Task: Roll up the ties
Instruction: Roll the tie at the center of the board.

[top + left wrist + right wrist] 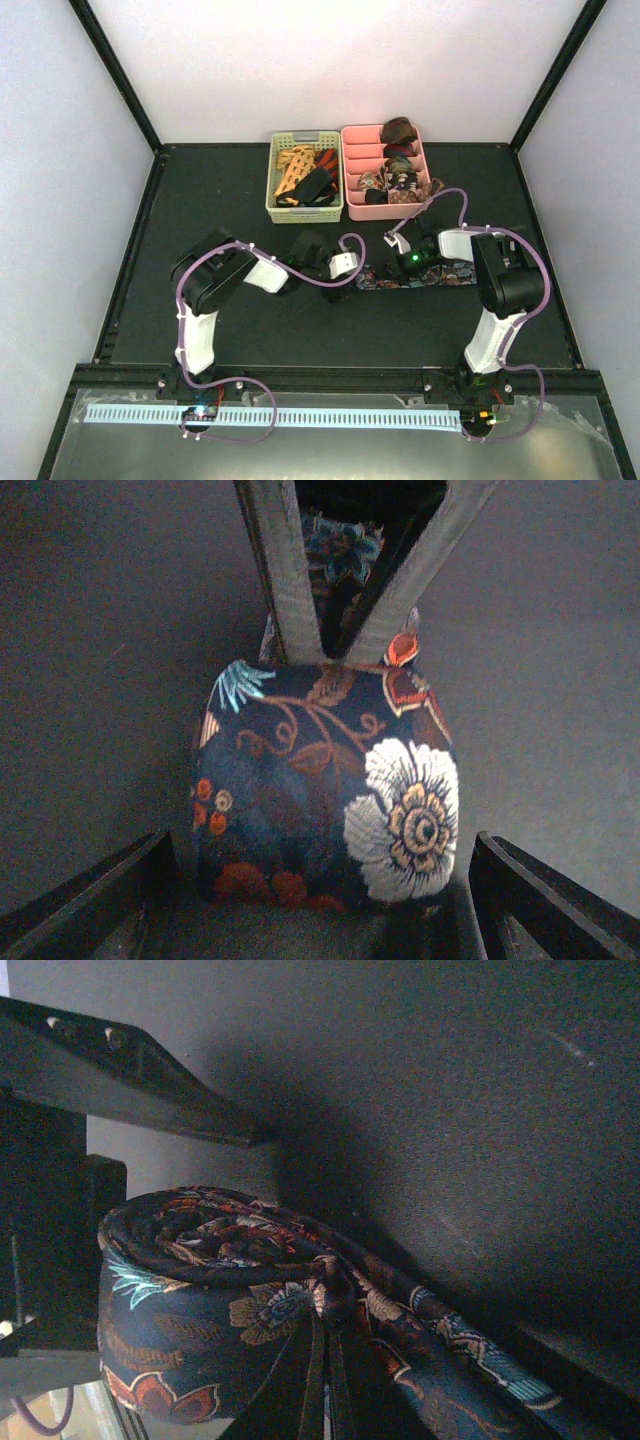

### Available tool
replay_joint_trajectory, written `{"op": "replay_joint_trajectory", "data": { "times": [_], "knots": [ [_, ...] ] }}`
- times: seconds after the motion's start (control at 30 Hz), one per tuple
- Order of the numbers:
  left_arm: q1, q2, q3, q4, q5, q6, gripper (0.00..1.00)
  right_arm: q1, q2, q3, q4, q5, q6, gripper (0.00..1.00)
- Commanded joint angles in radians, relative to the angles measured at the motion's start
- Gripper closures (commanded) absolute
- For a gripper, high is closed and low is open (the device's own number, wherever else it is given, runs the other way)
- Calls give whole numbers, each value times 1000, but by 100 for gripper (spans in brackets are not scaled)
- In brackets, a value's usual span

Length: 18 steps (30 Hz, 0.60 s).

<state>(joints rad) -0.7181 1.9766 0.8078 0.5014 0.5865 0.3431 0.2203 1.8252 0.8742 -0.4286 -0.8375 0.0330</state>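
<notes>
Left gripper (322, 840) fingers (110, 895) spread wide, flanking coil of navy floral tie (320, 790), not gripping it. Right gripper (335, 652) fingers pressed together, tips at coil's far edge where unrolled tail (452, 272) leaves. Cannot tell whether fabric pinched. Tail lies flat on black table (250, 320), running toward right arm. To roll well: close left on coil sides before turning, tail taut, edges square. Loose hold likely lets coil spring open.
</notes>
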Motion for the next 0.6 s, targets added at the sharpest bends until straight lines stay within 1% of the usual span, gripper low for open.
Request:
{"op": "replay_joint_trajectory", "data": {
  "times": [0.0,0.1,0.2,0.3,0.4,0.5,0.57],
  "knots": [
    [1,65,-5,168,114,-140,18,3,28,14,-41,82,-21,98],
    [-7,103,-4,262,126,-189,19,2,32,16,-44,86,-21,98],
    [-23,130,20,261,99,-174,22,2,41,22,-44,75,-19,98],
    [-33,148,61,191,72,-126,30,2,45,25,-44,60,-23,98],
    [-35,136,76,105,36,-61,45,2,41,27,-43,51,-26,98],
    [-44,93,66,-15,-19,21,57,1,33,44,-73,49,-49,98],
    [-56,63,64,-104,-73,75,61,-11,13,57,-104,35,-75,91]
  ]
}}
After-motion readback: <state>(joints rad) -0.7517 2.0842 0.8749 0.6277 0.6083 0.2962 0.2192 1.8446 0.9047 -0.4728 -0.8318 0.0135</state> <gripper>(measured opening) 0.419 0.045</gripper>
